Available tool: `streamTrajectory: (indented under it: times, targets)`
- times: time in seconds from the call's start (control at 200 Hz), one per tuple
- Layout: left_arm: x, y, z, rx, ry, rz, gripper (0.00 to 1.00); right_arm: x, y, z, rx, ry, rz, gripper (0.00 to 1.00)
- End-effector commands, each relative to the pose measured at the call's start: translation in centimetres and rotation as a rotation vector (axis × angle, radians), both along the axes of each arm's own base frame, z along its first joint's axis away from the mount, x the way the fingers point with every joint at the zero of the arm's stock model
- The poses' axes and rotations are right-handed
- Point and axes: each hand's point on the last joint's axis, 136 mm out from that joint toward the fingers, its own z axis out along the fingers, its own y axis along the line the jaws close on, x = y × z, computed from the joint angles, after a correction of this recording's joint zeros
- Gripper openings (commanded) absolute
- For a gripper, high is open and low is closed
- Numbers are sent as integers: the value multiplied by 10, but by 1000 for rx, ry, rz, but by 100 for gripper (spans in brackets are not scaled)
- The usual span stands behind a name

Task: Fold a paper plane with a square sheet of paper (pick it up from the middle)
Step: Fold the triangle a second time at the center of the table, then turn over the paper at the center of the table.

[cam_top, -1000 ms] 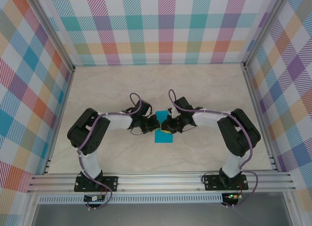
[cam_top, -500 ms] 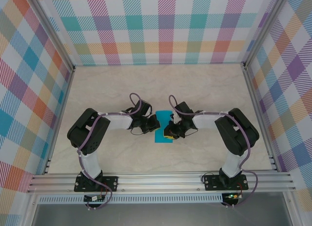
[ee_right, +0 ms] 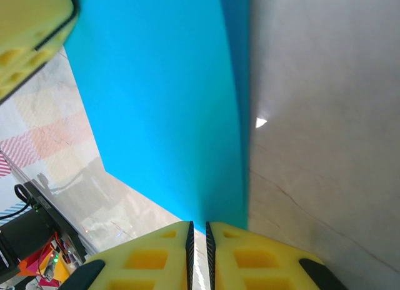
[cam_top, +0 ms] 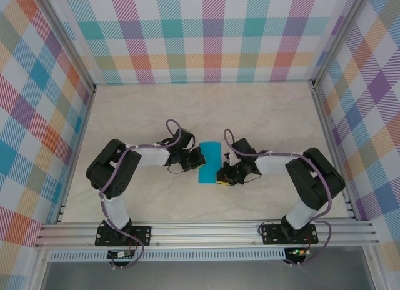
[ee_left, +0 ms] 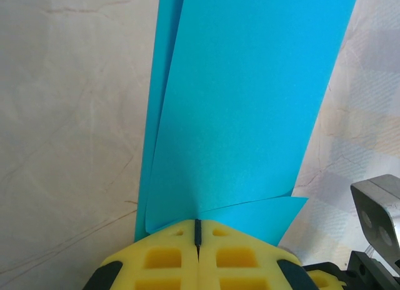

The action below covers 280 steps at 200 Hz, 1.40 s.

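Looking from the top cam first: square sheet of paper (cam_top: 209, 160) lies on the table (cam_top: 269, 115) at ctr, btw the two arms. It's doubled over into a narrow strip w/ its long axis running away from the bases. So a first fold is in, but no dart shape yet by my read. L gripper (cam_top: 199, 159) sits at the strip's left long edge, R gripper (cam_top: 222, 176) at its near right corner. Prob. one arm pins the sheet while the other works the crease, since thin paper would slide otherwise.

L wrist cam: yellow pads (ee_left: 181, 237) are shut tight, just a hairline seam, tips touching the sheet's near edge. Two layers show, the top one splayed a bit off the lower, w/ the lower corner poking out on the right. Can't tell if paper is nipped in the seam or only pressed down.

R wrist cam: R pads (ee_right: 275, 252) are all but closed, thin slit left, nothing seen in it. Tips meet the sheet's end right by the folded edge. That fold looks rounded, not flat, so the crease likely wants more pressing.
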Motion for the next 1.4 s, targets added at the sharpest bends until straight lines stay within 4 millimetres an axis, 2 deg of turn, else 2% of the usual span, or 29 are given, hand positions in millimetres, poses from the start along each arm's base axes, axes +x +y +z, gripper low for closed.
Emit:
streamTrajectory:
  times: [0.0,0.085,0.145,0.21,0.285,0.48,0.79,1.06,1.215,1.395]
  targets:
    - [-8,17,-19,97,30,41,1,-15,-16,-7,-39,53,-19,17]
    - [-7,15,-12,80,15,34,1,-6,-17,2,-39,16,-39,20]
    - [-8,14,-8,75,11,29,2,5,-26,3,-104,-23,-84,25]
    - [-8,14,-4,71,5,27,2,14,-31,5,-144,-53,-108,27]
    - [-7,13,0,65,-2,23,2,25,-27,13,-134,-83,-118,33]
    - [-7,12,2,61,-2,18,2,43,-11,21,-85,-99,-115,36]
    - [-5,8,5,45,-8,10,3,48,12,22,28,-60,-88,39]
    - [-5,3,10,20,-17,1,4,45,17,21,56,-54,-56,26]
    - [-4,-4,30,-33,-58,-10,10,45,16,24,55,-70,-46,18]
    - [-4,11,56,0,-133,15,18,46,15,34,55,-104,-32,11]
